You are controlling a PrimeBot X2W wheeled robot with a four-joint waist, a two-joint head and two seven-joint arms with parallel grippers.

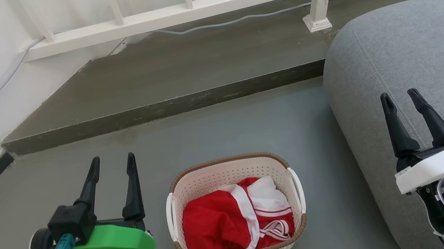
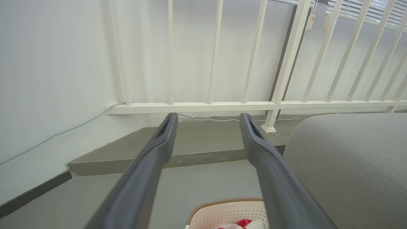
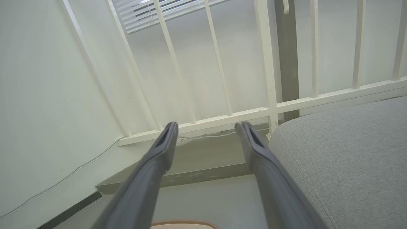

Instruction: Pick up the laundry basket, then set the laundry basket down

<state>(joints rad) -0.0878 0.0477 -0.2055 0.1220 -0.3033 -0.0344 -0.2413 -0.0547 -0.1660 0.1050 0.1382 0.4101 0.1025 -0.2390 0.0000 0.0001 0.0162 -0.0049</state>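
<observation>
Laundry basket [image 1: 220, 175] sits on floor [image 1: 290, 124], untouched; your left gripper [image 1: 112, 158] and right gripper [image 1: 398, 95] both spread, empty. Pickup and set-down remain for you.

Soft, even daylight, bright without glare; the white wall [image 2: 57, 63] slightly washed out; shadows faint, a thin one under the basket [image 1: 220, 176] on the grey floor [image 1: 247, 121]; head view sharp; wrist views wide-angle, the railing [image 3: 266, 63] bars splayed and bowed toward the edges; the near fingers [image 2: 149, 171] softly out of focus.
</observation>
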